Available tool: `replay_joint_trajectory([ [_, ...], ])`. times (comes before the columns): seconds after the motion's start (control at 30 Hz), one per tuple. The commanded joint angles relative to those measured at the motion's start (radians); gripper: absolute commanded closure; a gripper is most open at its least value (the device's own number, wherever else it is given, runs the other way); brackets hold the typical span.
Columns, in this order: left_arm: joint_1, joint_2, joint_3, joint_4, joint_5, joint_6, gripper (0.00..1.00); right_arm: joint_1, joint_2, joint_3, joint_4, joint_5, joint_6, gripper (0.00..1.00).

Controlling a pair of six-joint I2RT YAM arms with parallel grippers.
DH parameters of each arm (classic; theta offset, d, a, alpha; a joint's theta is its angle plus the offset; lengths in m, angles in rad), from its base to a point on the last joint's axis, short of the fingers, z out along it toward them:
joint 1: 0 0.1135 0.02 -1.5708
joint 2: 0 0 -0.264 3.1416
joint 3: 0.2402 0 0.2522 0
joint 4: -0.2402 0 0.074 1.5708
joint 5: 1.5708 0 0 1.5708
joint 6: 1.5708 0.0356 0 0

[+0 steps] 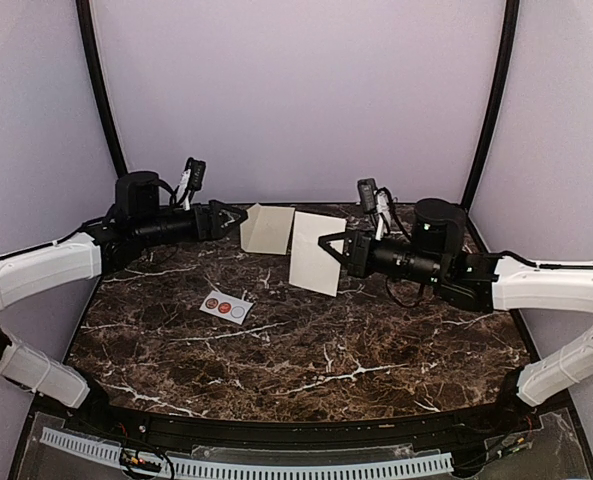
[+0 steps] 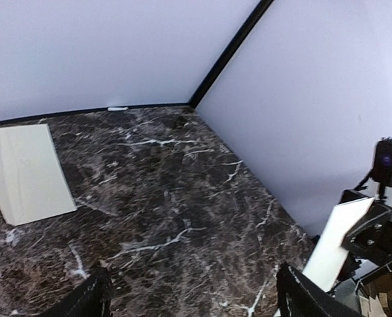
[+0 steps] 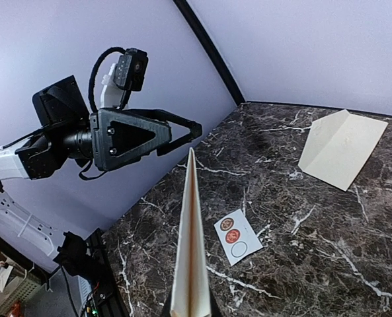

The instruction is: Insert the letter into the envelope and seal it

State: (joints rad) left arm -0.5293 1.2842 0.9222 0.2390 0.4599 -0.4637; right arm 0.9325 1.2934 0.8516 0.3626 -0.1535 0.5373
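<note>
overhead, the right claw (image 1: 328,250) is clamped on the letter (image 1: 311,255), just beside the envelope (image 1: 268,230) lying on the tabletop (image 1: 376,340). left wrist: the left claw (image 2: 192,292) stands apart. right wrist: a sticker card (image 3: 235,236), its print seemingly unreadable.

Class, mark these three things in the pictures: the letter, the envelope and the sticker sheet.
letter (image 1: 312,255): top view, middle of its pale face.
envelope (image 2: 34,173): left wrist view, middle of its main panel.
sticker sheet (image 3: 236,236): right wrist view, centre, on the middle sticker.
</note>
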Motion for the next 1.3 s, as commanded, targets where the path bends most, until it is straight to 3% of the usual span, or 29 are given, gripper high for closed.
replay_joint_trajectory([
  [0.0, 0.069, 0.141, 0.086, -0.164, -0.139, 0.103, 0.15, -0.025, -0.039, -0.023, -0.025, 0.049, 0.003, 1.00],
  [0.37, 0.204, 0.574, 0.456, -0.294, -0.164, 0.074, 0.14, -0.038, -0.064, -0.074, -0.015, 0.065, 0.003, 1.00],
  [0.63, 0.264, 0.869, 0.729, -0.356, -0.170, 0.043, 0.28, -0.050, -0.073, -0.083, -0.016, 0.063, -0.011, 1.00],
  [1.03, 0.265, 1.033, 0.848, -0.347, -0.098, 0.031, 0.44, -0.060, -0.015, -0.061, 0.000, 0.040, 0.001, 1.00],
  [1.27, 0.265, 1.085, 0.882, -0.331, -0.063, 0.019, 0.59, -0.061, -0.005, -0.063, 0.001, 0.038, 0.007, 1.00],
])
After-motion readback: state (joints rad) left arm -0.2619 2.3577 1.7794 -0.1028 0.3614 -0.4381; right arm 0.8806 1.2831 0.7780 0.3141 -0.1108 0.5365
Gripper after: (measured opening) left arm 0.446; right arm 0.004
